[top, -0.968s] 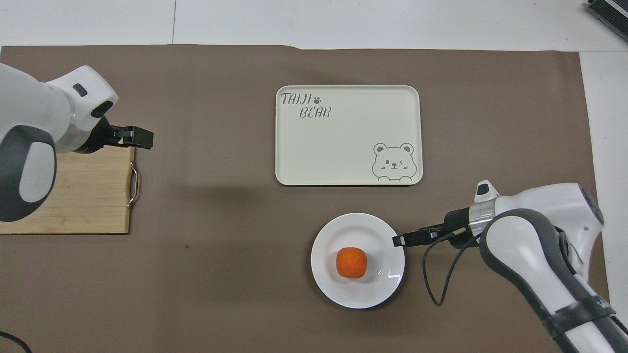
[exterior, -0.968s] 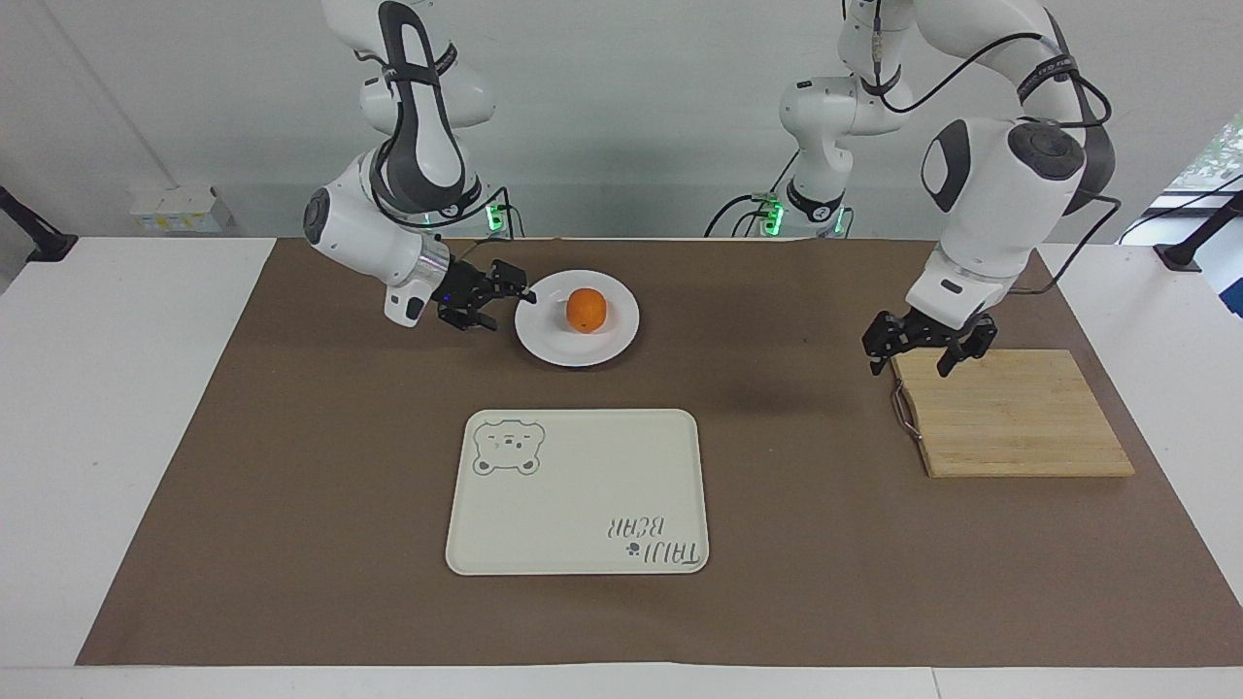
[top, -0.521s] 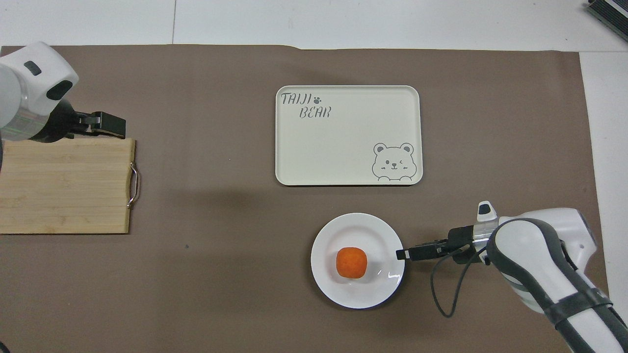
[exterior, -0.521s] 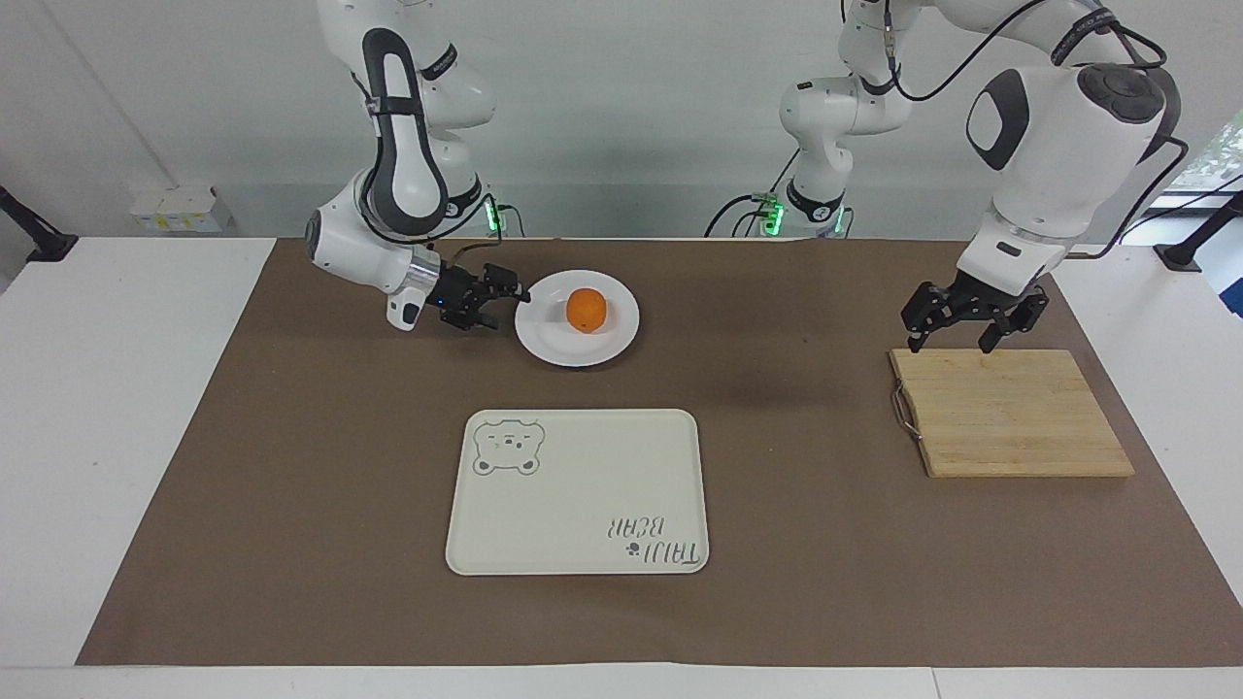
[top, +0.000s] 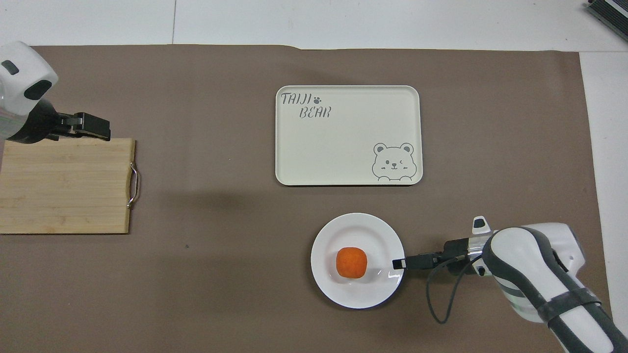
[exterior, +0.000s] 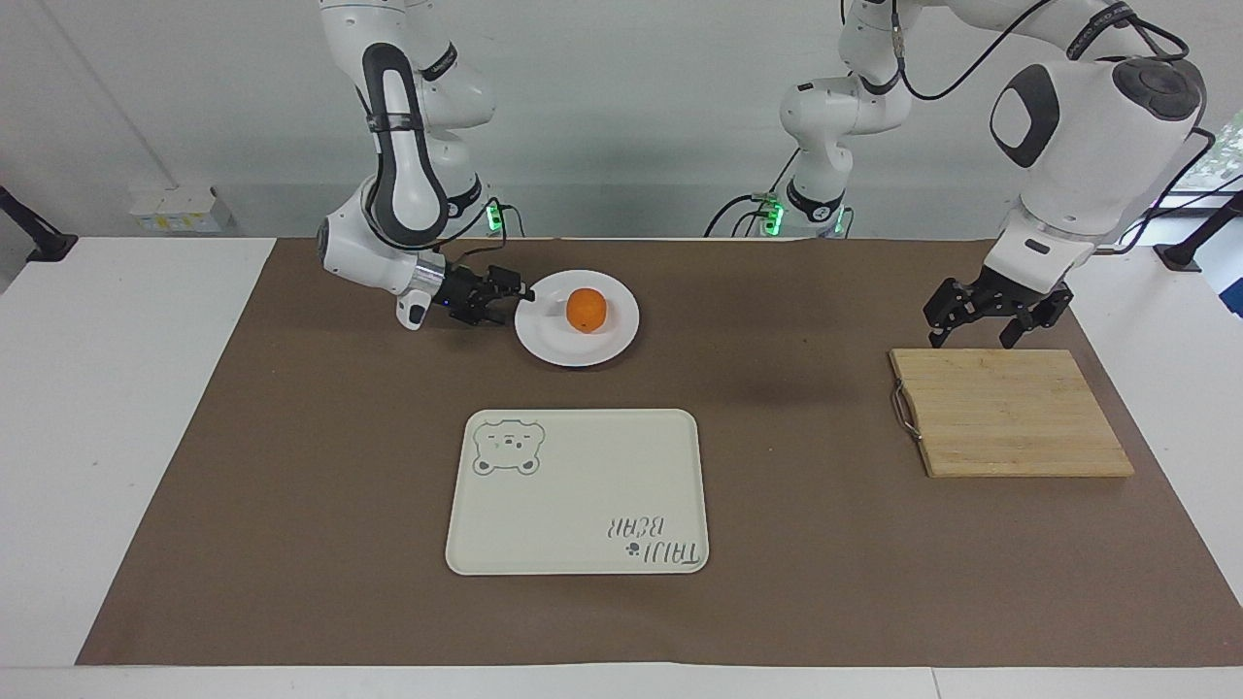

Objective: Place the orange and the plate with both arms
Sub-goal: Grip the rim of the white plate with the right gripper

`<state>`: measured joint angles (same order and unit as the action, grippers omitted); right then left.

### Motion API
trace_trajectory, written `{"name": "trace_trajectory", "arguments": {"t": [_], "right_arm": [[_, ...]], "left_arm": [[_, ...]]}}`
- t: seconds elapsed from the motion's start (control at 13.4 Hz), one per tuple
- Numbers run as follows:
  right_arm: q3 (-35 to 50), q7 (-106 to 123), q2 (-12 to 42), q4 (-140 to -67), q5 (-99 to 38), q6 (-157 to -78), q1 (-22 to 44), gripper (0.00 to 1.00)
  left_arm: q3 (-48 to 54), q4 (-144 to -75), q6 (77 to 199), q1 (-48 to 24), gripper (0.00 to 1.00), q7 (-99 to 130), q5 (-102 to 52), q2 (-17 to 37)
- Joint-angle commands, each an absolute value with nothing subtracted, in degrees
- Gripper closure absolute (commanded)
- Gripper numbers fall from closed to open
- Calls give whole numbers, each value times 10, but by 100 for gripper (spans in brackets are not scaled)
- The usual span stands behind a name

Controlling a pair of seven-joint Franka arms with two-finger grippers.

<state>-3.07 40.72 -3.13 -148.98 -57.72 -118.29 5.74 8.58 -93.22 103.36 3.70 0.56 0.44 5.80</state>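
On the tabletop (exterior: 194, 466), the tray (exterior: 577, 491) lies at lower centre of the facing view, the plate (exterior: 577, 317) above it carrying the orange (exterior: 587, 310). The plate's rim is under the right tool (exterior: 515, 296), fingers apart; moving toward the orange comes next. The left tool (exterior: 995, 320), fingers apart, waits over the cutting board (exterior: 1010, 412).
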Motion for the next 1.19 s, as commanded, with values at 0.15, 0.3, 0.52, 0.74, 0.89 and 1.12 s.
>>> {"name": "trace_trajectory", "arguments": {"t": [0.15, 0.3, 0.52, 0.74, 0.89, 1.12], "right_arm": [[-27, 398, -35, -1502, -617, -1192, 61, 0], [-27, 397, -35, -1502, -617, -1193, 62, 0], [-27, 395, -35, -1502, -629, -1194, 67, 0], [-27, 376, -32, -1501, -658, -1218, 101, 0], [-27, 375, -32, -1501, -671, -1232, 112, 0], [-27, 377, -31, -1501, -671, -1235, 112, 0]], "left_arm": [[87, -925, 1025, 37, 0, -1, -2, 60], [87, -920, 1020, 43, 0, -2, 0, 60], [58, -918, 1013, 8, 0, 0, 1, 59], [10, -918, 991, -30, 0, -5, 2, 41], [12, -918, 968, -26, 0, -7, 3, 5], [12, -901, 919, -23, 0, -37, 5, -2]]}}
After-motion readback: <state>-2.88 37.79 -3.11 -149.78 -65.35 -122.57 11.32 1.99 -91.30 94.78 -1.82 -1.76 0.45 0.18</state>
